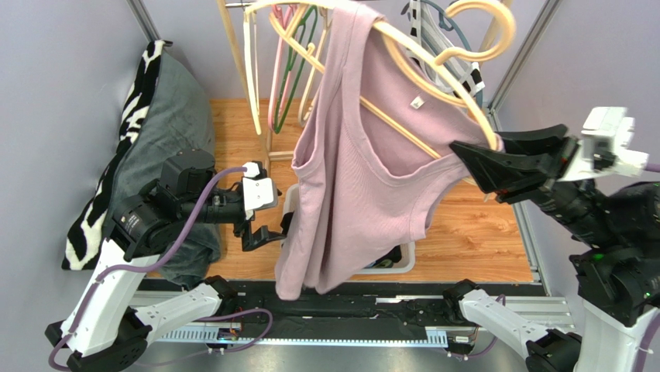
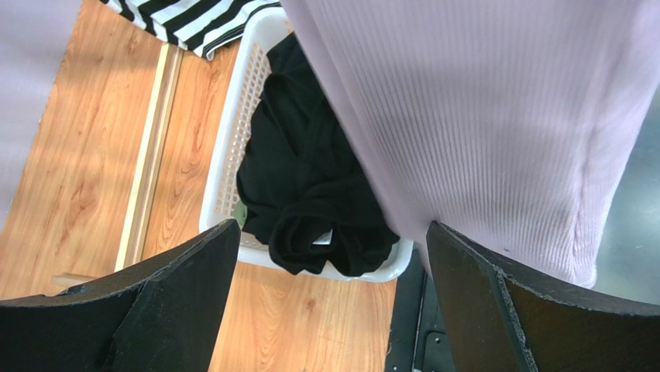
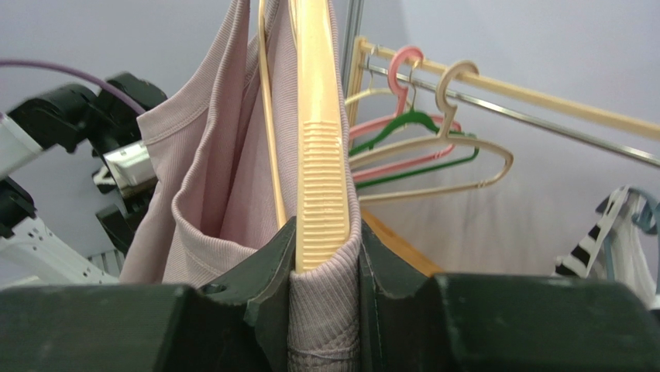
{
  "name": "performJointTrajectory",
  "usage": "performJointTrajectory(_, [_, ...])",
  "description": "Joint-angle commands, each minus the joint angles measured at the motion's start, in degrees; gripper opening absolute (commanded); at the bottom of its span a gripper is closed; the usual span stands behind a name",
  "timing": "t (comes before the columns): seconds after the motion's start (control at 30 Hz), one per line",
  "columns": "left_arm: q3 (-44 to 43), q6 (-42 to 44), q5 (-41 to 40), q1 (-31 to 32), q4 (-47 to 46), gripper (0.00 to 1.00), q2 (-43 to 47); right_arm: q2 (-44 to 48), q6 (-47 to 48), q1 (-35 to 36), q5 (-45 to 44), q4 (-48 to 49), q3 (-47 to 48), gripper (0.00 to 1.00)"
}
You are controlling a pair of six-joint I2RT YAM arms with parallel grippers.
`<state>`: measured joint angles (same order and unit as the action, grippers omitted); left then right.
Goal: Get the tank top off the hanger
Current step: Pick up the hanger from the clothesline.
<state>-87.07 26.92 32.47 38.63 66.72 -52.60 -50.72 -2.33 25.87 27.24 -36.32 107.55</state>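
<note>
The right wrist view alone shows the grip. The right gripper (image 3: 324, 263) is closed narrow on the tip of the cream hanger (image 3: 319, 155), and the ribbed shoulder of the pink tank top (image 3: 225, 178) is pinched over that tip between the fingers. In the top view this gripper sits at 3 o'clock of the tank top, which hangs on the hanger and drapes toward 7 o'clock. The pinch itself is hard to make out there.

The left gripper (image 1: 275, 231) is at 9 o'clock of the lower hem. Its wrist view shows the fingers spread wide with nothing between them and the fabric hanging at 1 o'clock. Whether the cloth touches the finger at 4 o'clock cannot be told.

This view shows the white basket (image 2: 225, 155) below, holding a black garment (image 2: 302, 194). The tank top hides the basket's 3 o'clock side. Spare hangers (image 3: 418, 139) hang behind, seen in the right wrist view.
</note>
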Motion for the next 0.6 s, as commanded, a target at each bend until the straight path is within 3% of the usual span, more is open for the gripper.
performJointTrajectory(0.0, [-1.8,-0.8,1.5,-0.4,-0.4,0.99,0.1,1.0,4.3,0.2,-3.5,0.6,-2.3,0.00])
performJointTrajectory(0.4, [-2.9,-1.5,3.7,-1.7,-0.3,0.99,-0.3,-1.7,4.4,0.2,-3.3,4.8,7.2,0.00])
performJointTrajectory(0.57, [-2.7,-1.4,4.4,-2.4,0.1,0.99,0.3,-0.1,6.2,0.2,-0.9,1.5,1.6,0.00])
